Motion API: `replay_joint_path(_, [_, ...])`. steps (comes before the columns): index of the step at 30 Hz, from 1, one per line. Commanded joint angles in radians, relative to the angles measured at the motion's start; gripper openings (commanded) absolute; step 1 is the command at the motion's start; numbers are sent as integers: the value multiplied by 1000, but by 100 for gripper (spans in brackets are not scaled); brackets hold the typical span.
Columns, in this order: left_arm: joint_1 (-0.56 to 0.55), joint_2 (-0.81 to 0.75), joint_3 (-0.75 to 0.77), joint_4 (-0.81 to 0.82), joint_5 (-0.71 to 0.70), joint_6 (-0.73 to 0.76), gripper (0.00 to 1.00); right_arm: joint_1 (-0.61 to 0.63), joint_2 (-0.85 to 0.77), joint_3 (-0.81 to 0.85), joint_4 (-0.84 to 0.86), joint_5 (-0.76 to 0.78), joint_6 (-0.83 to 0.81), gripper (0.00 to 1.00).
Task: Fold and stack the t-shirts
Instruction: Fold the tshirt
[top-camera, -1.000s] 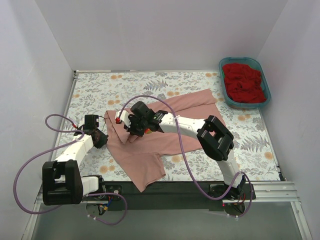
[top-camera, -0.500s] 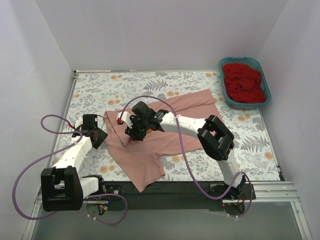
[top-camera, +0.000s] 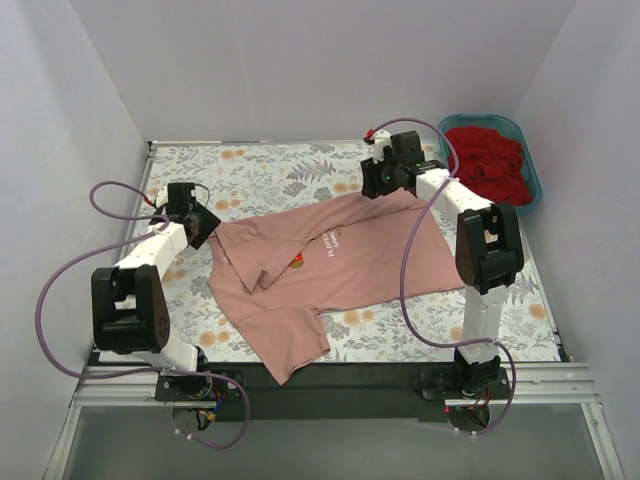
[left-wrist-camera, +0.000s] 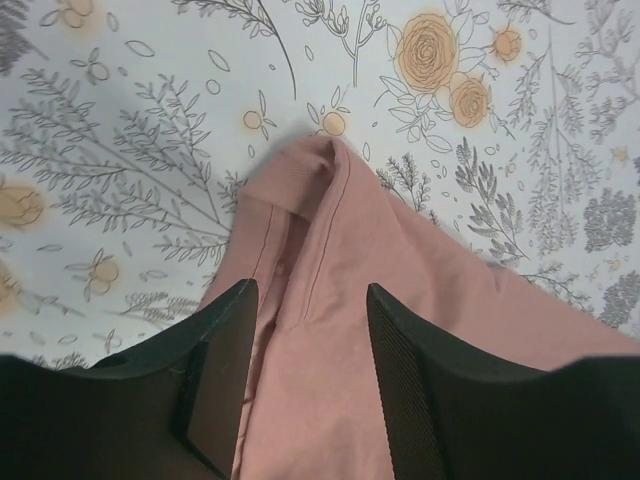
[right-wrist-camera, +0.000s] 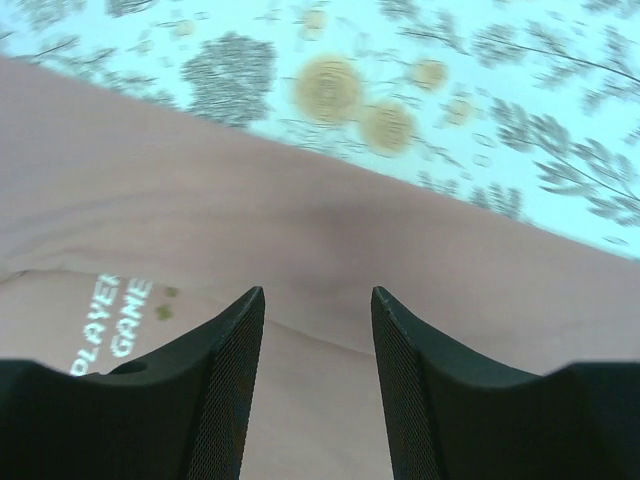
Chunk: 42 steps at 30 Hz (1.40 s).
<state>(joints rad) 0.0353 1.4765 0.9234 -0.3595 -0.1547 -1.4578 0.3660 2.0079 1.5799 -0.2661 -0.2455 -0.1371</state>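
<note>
Top view: the salmon-pink t-shirt (top-camera: 340, 260) lies spread at the centre of the grey-and-orange floral cloth (top-camera: 250, 170), chest side up, its white lettering (top-camera: 335, 242) and red mark (top-camera: 297, 262) showing. The left gripper (top-camera: 205, 228) stands at the shirt's 9 o'clock corner. In the left wrist view its fingers (left-wrist-camera: 225, 350) are parted, with pink cloth lying between them. The right gripper (top-camera: 380, 185) stands at the shirt's 1 o'clock edge, its fingers (right-wrist-camera: 225, 380) likewise spread apart above the cloth. The red t-shirt (top-camera: 490, 165) lies crumpled in the teal tub (top-camera: 492, 210), at 2 o'clock from the pink shirt.
</note>
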Motion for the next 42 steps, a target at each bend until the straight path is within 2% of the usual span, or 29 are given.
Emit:
replay_joint_path(1, [-3,83,83,33,30,20,45,-34,29,9,56,-20,109,54])
replay_joint_path(5, [-2,169,114,53,11,16,38,-107,71,12,106,-21,183,53])
replay_joint_path(9, [-2,229,114,74,29,-3,34,-137,107,6,134,-11,215,52])
replay_joint_path(16, [-2,265,114,97,21,-3,24,-180,138,-41,185,-9,254,52])
replay_joint_path(19, [-3,271,101,99,-2,-9,6,-206,155,-52,186,2,289,52])
replay_joint_path(21, [0,271,94,82,-44,-22,0,-226,160,-67,186,-1,321,52])
replay_joint_path(25, [17,268,63,25,-112,-71,0,-246,163,-96,186,-9,349,52])
replay_joint_path(31, [64,297,69,-33,-134,-84,0,-254,150,-136,183,-21,379,52])
replay_joint_path(35, [90,318,113,-48,-151,-43,0,-256,127,-184,185,-58,404,52])
replay_joint_path(42, [97,429,268,13,-157,143,0,-239,60,-242,185,-66,435,52])
